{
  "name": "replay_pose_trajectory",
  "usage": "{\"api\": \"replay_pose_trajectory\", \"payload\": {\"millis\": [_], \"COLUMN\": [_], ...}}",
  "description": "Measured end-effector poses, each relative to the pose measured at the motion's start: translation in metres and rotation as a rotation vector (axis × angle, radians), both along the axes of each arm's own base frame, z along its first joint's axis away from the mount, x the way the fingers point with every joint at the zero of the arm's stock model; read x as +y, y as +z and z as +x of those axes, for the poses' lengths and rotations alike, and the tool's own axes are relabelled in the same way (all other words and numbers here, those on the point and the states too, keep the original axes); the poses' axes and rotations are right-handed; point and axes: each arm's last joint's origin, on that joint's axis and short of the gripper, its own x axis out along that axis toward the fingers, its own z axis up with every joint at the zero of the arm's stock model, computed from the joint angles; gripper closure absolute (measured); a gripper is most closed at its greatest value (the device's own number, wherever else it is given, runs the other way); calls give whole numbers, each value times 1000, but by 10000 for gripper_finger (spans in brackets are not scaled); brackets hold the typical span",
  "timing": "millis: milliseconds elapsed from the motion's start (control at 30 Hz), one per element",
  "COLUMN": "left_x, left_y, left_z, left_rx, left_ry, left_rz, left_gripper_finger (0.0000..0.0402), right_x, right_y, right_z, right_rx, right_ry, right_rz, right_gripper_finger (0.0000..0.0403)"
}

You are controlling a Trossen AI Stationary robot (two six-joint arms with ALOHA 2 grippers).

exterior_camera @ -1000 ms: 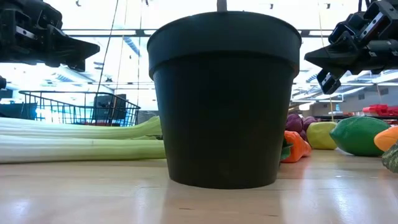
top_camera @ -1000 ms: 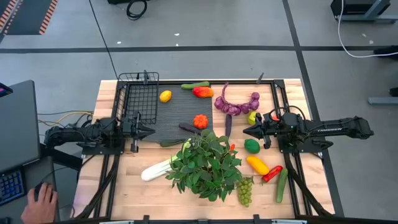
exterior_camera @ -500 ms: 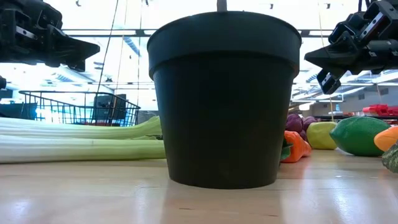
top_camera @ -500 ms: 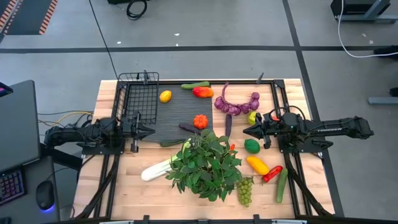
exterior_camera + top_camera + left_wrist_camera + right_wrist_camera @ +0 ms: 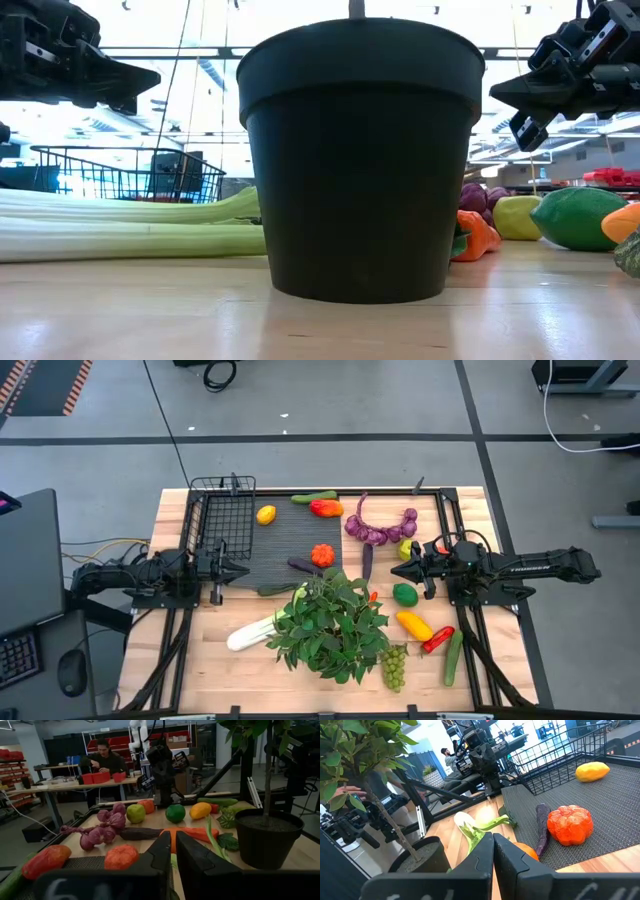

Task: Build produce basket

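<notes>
Basket: we see the black wire-mesh basket (image 5: 222, 510) empty.
Left gripper (image 5: 243, 571): fingers pressed together, beside the ribbed mat (image 5: 290, 540).
Right gripper (image 5: 396, 571): pressed together near the green lime (image 5: 404, 595).

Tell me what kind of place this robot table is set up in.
Probably a robotics lab or workshop. Red storage bins sit on a workbench where a person works, another robot arm stands behind, and cables trail across the bare concrete floor.

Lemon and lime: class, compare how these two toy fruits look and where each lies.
The lemon is yellow and lies on the dark ribbed mat beside the basket. The lime is green and lies on bare wood near the right gripper. Both are small, rounded and outside the basket.
</notes>
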Motion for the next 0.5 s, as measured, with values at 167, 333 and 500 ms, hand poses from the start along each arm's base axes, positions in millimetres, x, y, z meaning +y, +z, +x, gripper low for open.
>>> {"api": "replay_pose_trajectory", "payload": {"millis": [167, 333, 500], "left_x": [0, 0, 0], "left_y": [0, 0, 0], "left_z": [0, 0, 0], "left_rx": [0, 0, 0], "left_ry": [0, 0, 0], "left_rz": [0, 0, 0], "left_gripper_finger": [374, 374, 367], "right_x": [0, 0, 0], "right_y": [0, 0, 0], "right_z": [0, 0, 0], "right_rx": [0, 0, 0], "right_ry": [0, 0, 0], "right_rz": [0, 0, 0], "right_gripper_finger": [387, 387, 387]}}
